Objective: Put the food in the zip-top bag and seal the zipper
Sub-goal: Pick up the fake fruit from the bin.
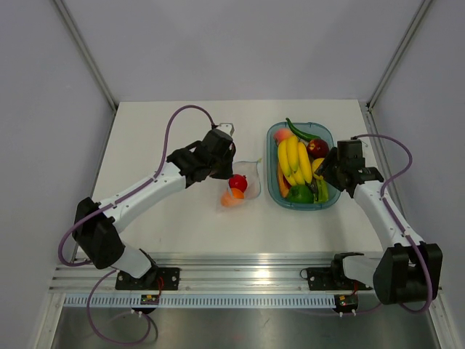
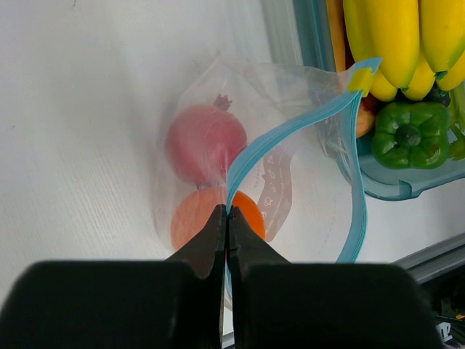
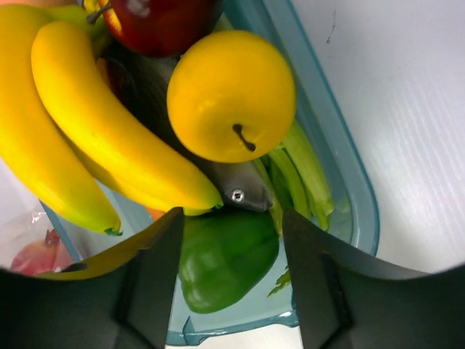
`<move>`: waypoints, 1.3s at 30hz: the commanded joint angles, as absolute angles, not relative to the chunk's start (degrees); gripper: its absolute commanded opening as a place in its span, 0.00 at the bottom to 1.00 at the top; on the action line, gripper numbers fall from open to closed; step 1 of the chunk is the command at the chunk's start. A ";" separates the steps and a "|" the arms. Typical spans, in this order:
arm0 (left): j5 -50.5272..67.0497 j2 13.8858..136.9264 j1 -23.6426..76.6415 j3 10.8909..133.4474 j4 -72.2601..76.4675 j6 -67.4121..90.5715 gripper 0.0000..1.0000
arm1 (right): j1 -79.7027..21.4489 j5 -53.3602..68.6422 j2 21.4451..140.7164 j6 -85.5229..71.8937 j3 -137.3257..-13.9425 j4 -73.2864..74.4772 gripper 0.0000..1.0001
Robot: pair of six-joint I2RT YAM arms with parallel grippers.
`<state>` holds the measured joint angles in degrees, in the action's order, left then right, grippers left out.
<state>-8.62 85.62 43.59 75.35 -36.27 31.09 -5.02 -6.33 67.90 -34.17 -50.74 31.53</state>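
Note:
The clear zip-top bag (image 2: 305, 211) lies on the table with its mouth open toward the tray. The red fruit (image 2: 205, 142) and the orange fruit (image 2: 196, 218) are inside it. My left gripper (image 2: 227, 211) is shut on the light blue zipper strip (image 2: 290, 131) at the bag's near lip. In the top view the bag (image 1: 247, 182) sits just left of the tray. The yellow fruit (image 3: 231, 94) lies in the tray among the other food. My right gripper (image 3: 232, 240) is open and empty, hovering over the tray just short of the yellow fruit.
The blue-tinted tray (image 1: 272, 138) holds bananas (image 3: 102, 138), a green pepper (image 3: 225, 262), a dark red apple (image 3: 163, 22) and green chilies (image 3: 309, 171). Its rim (image 3: 349, 189) lies just under my right fingers. Walls enclose the table on three sides.

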 commanded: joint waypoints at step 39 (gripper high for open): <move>-5.18 86.40 43.33 74.62 -33.31 31.81 0.00 | 3.08 3.17 76.82 -29.36 -51.24 20.83 0.27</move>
<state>-6.28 86.39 43.55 75.33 -36.14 31.22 2.85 3.31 76.93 -30.70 -50.54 22.15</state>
